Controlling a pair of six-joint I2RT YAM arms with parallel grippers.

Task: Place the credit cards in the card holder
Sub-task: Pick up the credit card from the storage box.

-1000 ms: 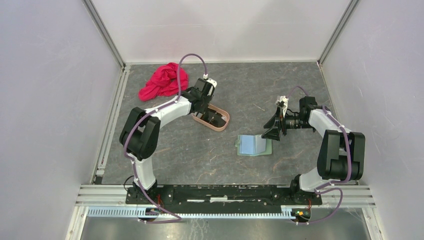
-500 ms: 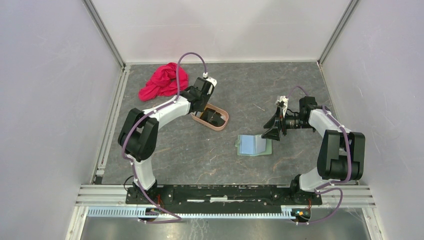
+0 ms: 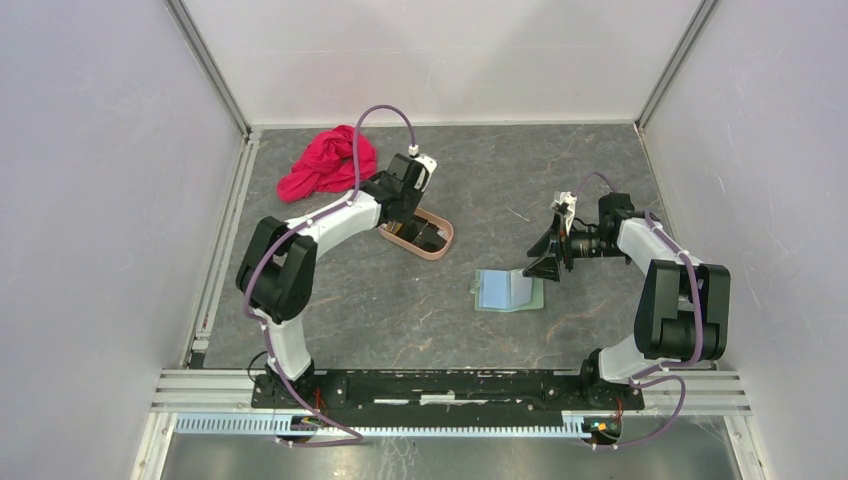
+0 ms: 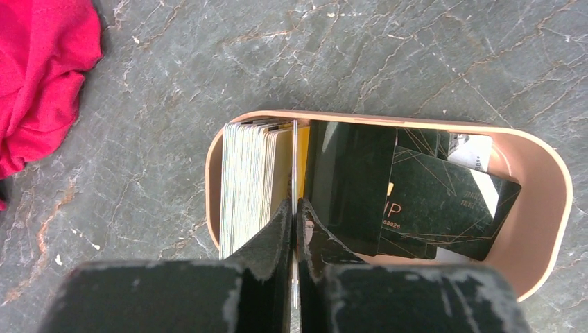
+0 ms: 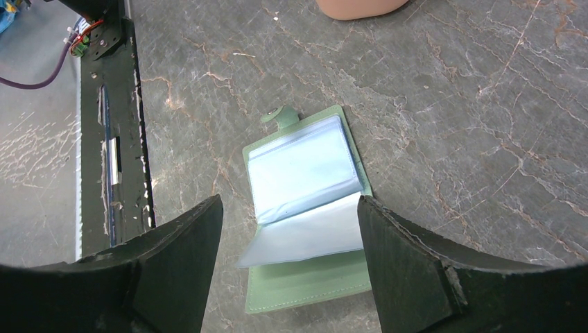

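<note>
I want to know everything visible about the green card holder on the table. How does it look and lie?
The card holder is a small sage-green wallet, leather-like outside, with pale blue see-through pockets inside. It lies open and flat on the grey marbled table, with one pocket leaf partly lifted. A tab with a snap button sticks out from one edge. No card shows in it. The right gripper hangs above it with fingers open, and only the table seems to touch it.

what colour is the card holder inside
Pale blue card holder pockets, sage-green cover; clearest from right wrist.
</note>
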